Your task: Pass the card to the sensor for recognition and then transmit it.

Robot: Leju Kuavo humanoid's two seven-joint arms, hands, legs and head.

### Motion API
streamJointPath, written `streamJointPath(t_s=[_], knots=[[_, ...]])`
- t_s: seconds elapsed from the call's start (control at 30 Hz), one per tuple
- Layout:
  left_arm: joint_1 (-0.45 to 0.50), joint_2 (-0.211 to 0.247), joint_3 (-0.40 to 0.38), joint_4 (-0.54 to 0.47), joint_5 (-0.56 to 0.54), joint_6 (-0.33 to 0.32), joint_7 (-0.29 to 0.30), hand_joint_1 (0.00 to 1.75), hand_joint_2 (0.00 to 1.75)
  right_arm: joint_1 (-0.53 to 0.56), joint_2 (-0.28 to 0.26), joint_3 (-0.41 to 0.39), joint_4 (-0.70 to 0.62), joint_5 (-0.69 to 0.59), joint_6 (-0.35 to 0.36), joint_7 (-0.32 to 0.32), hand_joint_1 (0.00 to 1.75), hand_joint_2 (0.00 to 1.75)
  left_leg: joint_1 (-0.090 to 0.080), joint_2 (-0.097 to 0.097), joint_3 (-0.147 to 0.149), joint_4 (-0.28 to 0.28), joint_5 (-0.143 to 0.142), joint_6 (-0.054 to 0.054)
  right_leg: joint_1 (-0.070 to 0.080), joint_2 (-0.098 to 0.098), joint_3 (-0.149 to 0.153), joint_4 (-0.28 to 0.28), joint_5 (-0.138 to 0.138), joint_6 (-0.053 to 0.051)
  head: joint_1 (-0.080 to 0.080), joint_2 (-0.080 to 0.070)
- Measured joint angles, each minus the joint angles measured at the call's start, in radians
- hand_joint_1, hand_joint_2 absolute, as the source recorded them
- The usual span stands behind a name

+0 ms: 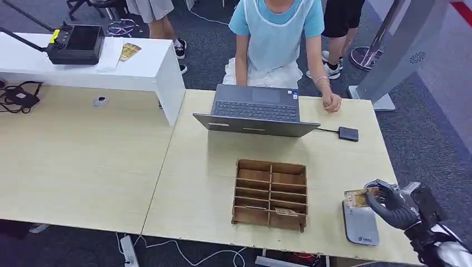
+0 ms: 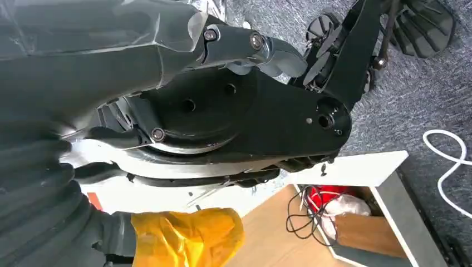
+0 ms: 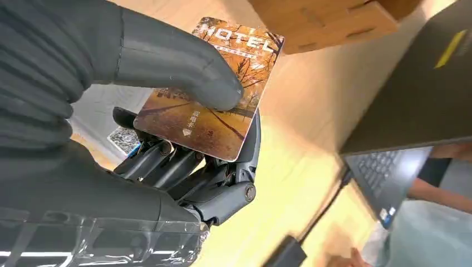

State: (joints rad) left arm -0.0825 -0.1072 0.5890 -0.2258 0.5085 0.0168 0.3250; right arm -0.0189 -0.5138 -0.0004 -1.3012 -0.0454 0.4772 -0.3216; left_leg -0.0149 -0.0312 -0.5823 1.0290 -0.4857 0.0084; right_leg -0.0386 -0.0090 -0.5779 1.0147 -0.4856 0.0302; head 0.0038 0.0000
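Observation:
My right hand (image 1: 392, 204) holds an orange hotel card (image 1: 359, 197) over the far end of the grey sensor pad (image 1: 360, 223) at the table's front right. In the right wrist view the card (image 3: 220, 97) lies on the fingers (image 3: 189, 172) with the thumb (image 3: 167, 58) pressed on its printed face. My left hand (image 2: 39, 222) hangs low beside dark body parts; its fingers are open.
A wooden compartment box (image 1: 271, 194) stands left of the sensor pad, with a card (image 1: 286, 211) in a front slot. Behind it are an open laptop (image 1: 256, 110), its small dark dongle (image 1: 348, 133), and a person (image 1: 276, 41) resting a hand on the table.

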Motion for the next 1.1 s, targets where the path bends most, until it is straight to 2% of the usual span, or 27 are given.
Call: streamJointPath(t_s=[0.3,0.8,1.1], knots=[[0.000,0.000,0.000,0.000,0.000,0.001,0.000,0.00,1.75,-0.009,-0.008,0.028,0.059,0.048,-0.032,0.002,1.75,1.75,0.000,0.000,0.000,0.000,0.000,0.000,0.000,0.000,0.000,0.000,0.000,0.000,0.000,0.000],[0.000,0.000,0.000,0.000,0.000,0.002,0.000,0.00,1.75,-0.009,-0.012,0.047,0.094,0.068,-0.037,0.002,1.75,1.75,0.000,0.000,0.000,0.000,0.000,0.000,0.000,0.000,0.000,0.000,0.000,0.000,0.000,0.000],[0.000,0.000,0.000,0.000,0.000,0.004,0.000,0.00,1.75,-0.010,-0.014,0.060,0.100,0.111,-0.075,0.005,1.75,1.75,0.000,0.000,0.000,0.000,0.000,0.000,0.000,0.000,0.000,0.000,0.000,0.000,0.000,0.000]])
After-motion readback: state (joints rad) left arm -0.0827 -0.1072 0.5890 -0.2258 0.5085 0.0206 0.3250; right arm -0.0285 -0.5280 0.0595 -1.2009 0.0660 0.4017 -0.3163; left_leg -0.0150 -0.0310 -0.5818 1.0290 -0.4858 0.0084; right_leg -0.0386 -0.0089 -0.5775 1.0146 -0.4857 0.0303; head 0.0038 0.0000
